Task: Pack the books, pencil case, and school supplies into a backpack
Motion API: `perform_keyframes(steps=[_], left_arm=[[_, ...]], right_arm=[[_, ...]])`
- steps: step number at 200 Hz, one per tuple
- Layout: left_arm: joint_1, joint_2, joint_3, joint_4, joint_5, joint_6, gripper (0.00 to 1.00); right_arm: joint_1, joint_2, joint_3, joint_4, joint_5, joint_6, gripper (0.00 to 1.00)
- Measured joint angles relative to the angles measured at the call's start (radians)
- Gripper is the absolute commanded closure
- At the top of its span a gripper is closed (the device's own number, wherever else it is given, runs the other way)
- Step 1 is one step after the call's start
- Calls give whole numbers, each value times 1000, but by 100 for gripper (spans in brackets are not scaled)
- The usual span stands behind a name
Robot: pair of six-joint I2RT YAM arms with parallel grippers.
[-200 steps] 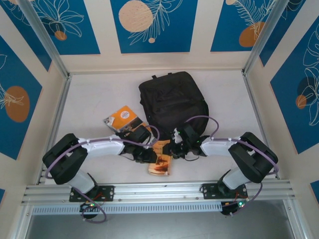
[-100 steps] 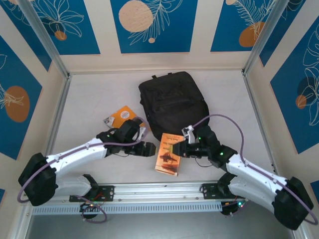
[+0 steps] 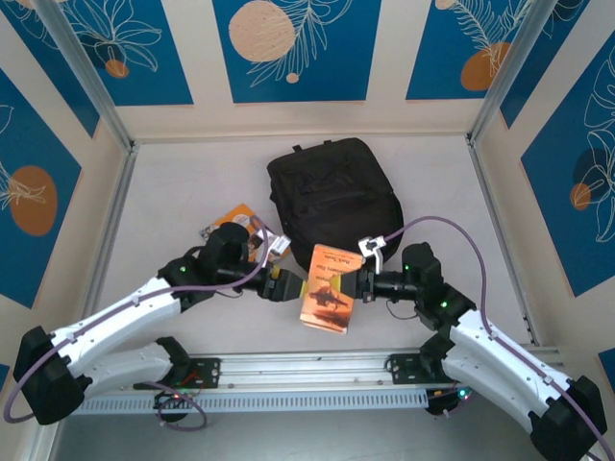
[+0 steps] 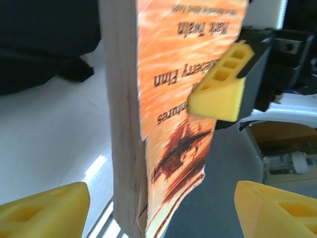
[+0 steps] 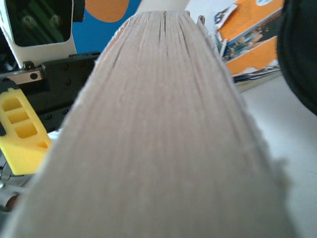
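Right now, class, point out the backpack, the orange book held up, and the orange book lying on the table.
backpack [image 3: 332, 197], top external view, middle of its black front.
held orange book [image 3: 327, 288], top external view, its cover picture.
other orange book [image 3: 236, 215], top external view, bare orange cover.

Upright book [image 3: 327, 288] blocks backpack [image 3: 332, 197] front; open table [image 3: 163, 182] left.

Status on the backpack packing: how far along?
Done: nothing confirmable; the backpack lies on the table, contents hidden. In hand: the right hand grips an orange book, raised, with the left hand open at its opposite edge. Left: that book and a second orange book lying on the table left of the backpack.
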Motion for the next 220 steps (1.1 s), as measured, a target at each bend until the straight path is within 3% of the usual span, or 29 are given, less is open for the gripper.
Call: perform_keyframes(steps=[52,81,199,220], left_arm=[[-29,59,0,41,43,7,22],[-75,101,7,54,74,10,27],[-82,35,-18,192,117,-29,100],[-82,35,-32,216,122,-43,100]], right_arm=[[-1,36,26,141,-138,67,100],[-5,40,41,169,-181,81,100],[-31,40,47,162,-236,60,100],[-32,40,47,153,-240,60,100]])
